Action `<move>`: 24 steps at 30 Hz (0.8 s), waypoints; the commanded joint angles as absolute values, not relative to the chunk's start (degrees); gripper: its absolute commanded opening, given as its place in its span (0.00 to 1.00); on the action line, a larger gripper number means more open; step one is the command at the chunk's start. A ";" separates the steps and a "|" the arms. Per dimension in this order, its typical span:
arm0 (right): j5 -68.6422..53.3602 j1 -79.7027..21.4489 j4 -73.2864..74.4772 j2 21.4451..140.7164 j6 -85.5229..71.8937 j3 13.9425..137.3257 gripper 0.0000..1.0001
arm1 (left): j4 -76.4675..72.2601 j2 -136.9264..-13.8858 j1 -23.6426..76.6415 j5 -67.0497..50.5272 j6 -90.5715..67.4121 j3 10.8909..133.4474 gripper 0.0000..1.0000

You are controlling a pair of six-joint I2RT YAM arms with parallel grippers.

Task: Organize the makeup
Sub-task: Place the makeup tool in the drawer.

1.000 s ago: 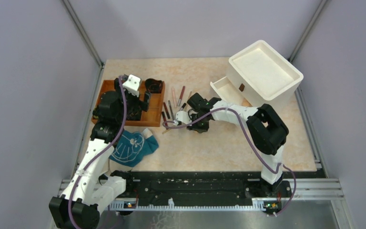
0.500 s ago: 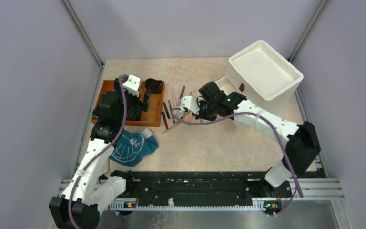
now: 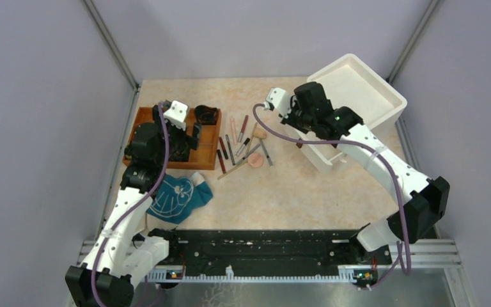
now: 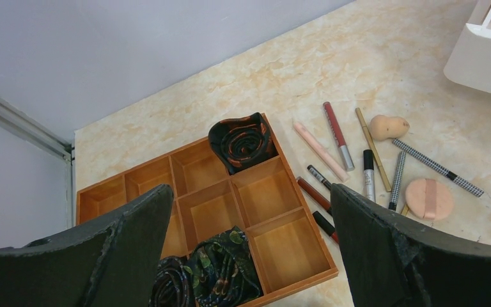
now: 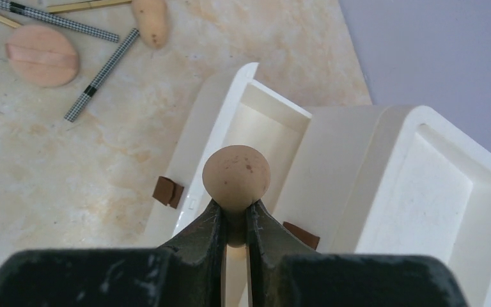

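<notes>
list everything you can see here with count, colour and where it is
wooden tray: one, orange-brown, table's left
rolled fabric: several, dark patterned, in tray compartments
teal cloth: one, near side of tray
pencils and tubes: about nine; pink, red, black, checked; right of the tray
loose egg sponge: one, tan, among the pencils
round puff: one, pink, beside the pencils
drawer box: one, white, drawer open, far right
held egg sponge: one, tan, raised by the drawer box
left gripper: open, above the tray
right gripper: shut on that sponge, by the drawer
</notes>
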State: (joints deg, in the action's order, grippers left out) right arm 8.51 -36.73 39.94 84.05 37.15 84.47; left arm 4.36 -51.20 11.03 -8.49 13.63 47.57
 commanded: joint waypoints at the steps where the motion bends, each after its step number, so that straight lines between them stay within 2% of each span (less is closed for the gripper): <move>1: 12.34 -34.89 39.87 85.23 36.04 88.03 0.05 | 3.08 -50.10 10.81 -8.13 13.97 49.34 0.99; 7: 12.18 -32.43 40.82 87.55 35.61 88.57 0.05 | 3.21 -50.01 10.81 -7.98 14.02 49.39 0.99; 15: 11.39 -29.03 41.90 91.90 35.77 88.68 0.13 | 3.29 -49.86 10.81 -7.87 14.12 49.31 0.99; 24: 10.02 -27.66 43.66 94.86 35.86 88.54 0.43 | 3.54 -49.75 10.81 -7.70 14.16 49.33 0.99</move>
